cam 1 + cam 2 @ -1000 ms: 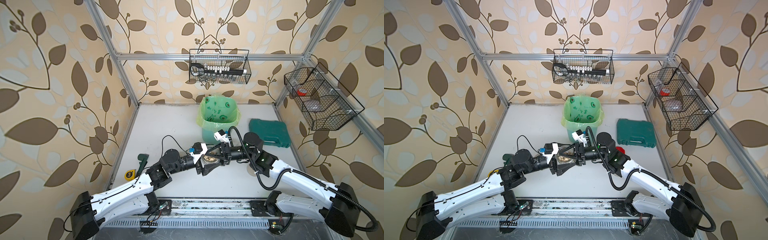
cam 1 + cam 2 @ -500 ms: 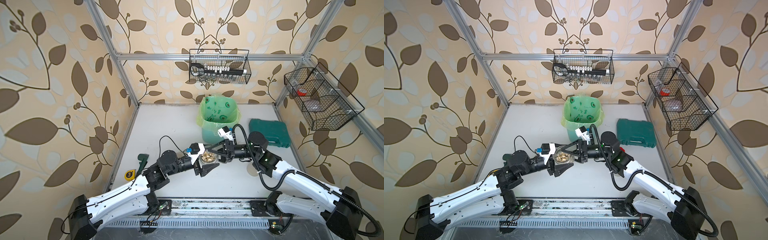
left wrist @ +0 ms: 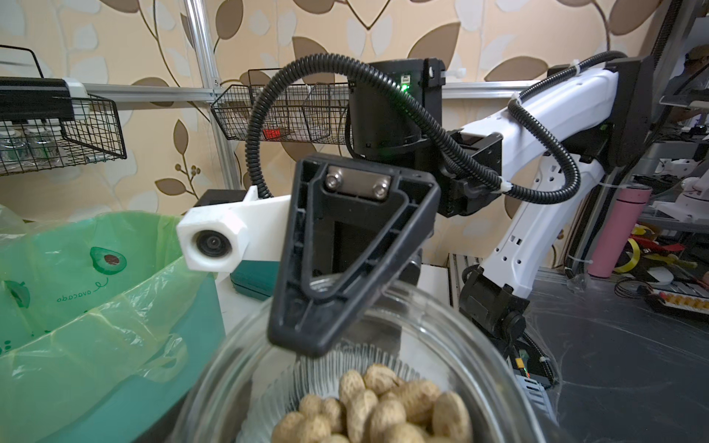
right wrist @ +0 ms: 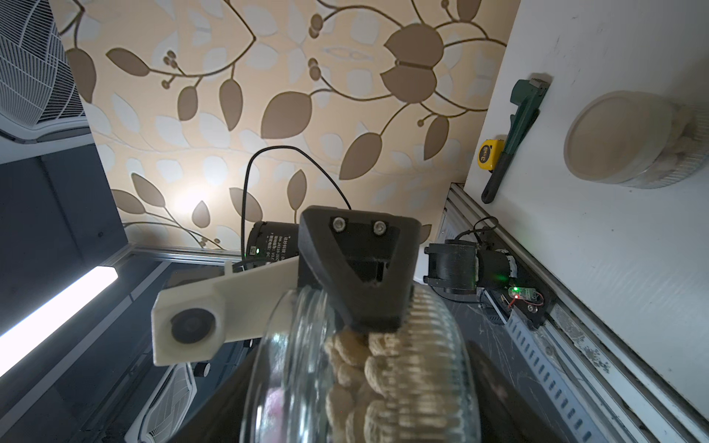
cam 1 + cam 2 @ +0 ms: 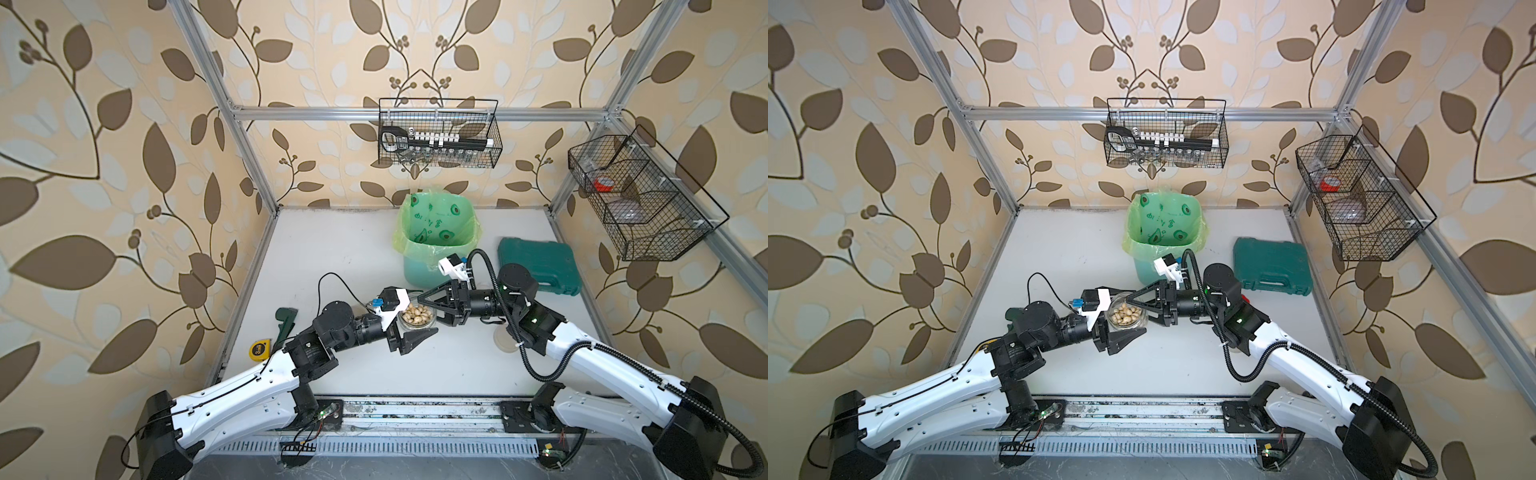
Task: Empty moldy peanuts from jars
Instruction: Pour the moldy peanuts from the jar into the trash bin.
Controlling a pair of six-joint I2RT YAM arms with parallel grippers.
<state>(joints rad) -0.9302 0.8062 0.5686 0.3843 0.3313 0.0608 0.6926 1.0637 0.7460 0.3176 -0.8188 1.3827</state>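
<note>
A squat clear jar [image 5: 417, 319] [image 5: 1128, 318] hangs lidless above the table's middle, with pale peanuts [image 3: 383, 406] heaped inside. My left gripper [image 5: 420, 322] is shut on its sides. My right gripper [image 5: 430, 309] [image 4: 364, 383] reaches in from the right. Its jaws are part open around the same jar, one finger [image 3: 345, 249] over the mouth and the other under the base. A second jar [image 4: 629, 142] [image 5: 505, 338] with a flat beige lid stands on the table, partly hidden by my right arm. A red lid edge [image 5: 1245, 298] peeks out behind that arm.
A mint-green bin [image 5: 436, 237] lined with a green bag stands just behind the grippers. A teal tool case [image 5: 540, 266] lies at the right. A green wrench [image 5: 284, 324] and a yellow tape measure [image 5: 258, 350] lie at the left edge. Wire baskets [image 5: 438, 137] [image 5: 640, 199] hang on the walls.
The right gripper drew back slightly at the jar, leaving the peanuts easier to see. It is still part open round the jar. The left arm kept hold of the jar.
</note>
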